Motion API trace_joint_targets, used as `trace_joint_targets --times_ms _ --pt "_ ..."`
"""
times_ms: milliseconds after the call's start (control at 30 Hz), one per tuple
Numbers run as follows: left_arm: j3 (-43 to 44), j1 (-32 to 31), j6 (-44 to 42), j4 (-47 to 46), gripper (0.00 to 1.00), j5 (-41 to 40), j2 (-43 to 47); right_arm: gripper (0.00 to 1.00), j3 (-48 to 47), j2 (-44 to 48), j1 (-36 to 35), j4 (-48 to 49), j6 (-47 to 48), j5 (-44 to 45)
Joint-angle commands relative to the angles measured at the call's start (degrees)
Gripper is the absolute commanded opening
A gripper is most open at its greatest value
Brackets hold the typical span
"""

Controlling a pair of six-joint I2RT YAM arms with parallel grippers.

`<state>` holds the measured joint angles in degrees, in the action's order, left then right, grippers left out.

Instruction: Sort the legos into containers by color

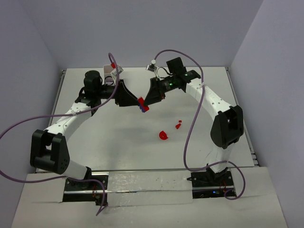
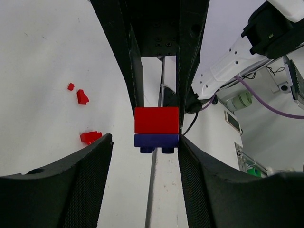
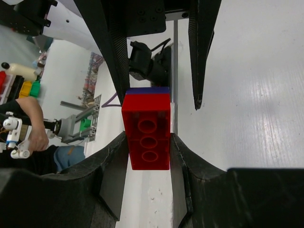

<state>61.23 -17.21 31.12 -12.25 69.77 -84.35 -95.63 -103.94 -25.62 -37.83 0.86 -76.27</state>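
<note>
Two hard, glossy plastic bricks, a red brick (image 2: 156,119) clipped onto a studded purple brick (image 2: 156,140), hang above the table (image 1: 118,142). The right gripper (image 3: 148,142) pinches the red one, and the left gripper (image 2: 145,142) is spread around them. An off-axis pull could let the smooth purple brick slip and drop among the loose red pieces (image 1: 163,135).

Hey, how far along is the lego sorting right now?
Done: nothing visibly sorted yet. In hand: the right fingers grip a red brick stuck to a purple brick, in midair; the left fingers flank it, not shut. Left: splitting that pair, then binning the loose red pieces on the table.
</note>
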Motion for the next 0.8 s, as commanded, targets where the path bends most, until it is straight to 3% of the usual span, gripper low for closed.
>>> trace_joint_targets --times_ms 0,167,233,267,300,367,433,633,767 --pt "1.44 -0.63 0.70 -4.19 0.60 1.85 -0.01 0.00 -3.68 0.50 -0.75 -2.17 2.57 -1.52" --pt "1.26 -0.68 0.42 -4.07 0.36 2.29 0.02 0.00 -3.80 0.66 -0.72 -1.75 1.99 -1.20" --pt "1.43 -0.81 -0.08 -3.66 0.16 2.63 -0.22 0.06 -3.95 0.67 -0.83 -1.54 1.47 -0.58" --pt "1.50 -0.83 -0.48 -3.12 0.12 2.56 -0.28 0.12 -3.95 0.69 -0.81 -1.26 0.89 0.01" --pt "1.72 -0.92 -1.19 -2.14 0.01 2.47 -0.31 0.25 -3.95 0.75 -0.77 -1.20 0.34 0.71" --pt "2.23 -1.08 -2.57 -0.10 0.00 2.21 -0.47 0.49 -3.85 0.88 -0.93 -1.02 -0.06 1.51" --pt "2.39 -1.17 -2.71 0.29 0.00 2.29 -0.46 0.56 -3.77 1.02 -1.02 -1.14 0.05 2.03" --pt "2.73 -1.66 -3.70 1.84 0.00 2.12 -0.53 0.56 -4.39 0.67 -1.34 -2.43 1.41 2.60" --pt "2.58 -1.68 -3.70 1.63 0.00 1.95 -0.46 0.33 -4.20 0.75 -1.45 -2.43 1.71 3.25"
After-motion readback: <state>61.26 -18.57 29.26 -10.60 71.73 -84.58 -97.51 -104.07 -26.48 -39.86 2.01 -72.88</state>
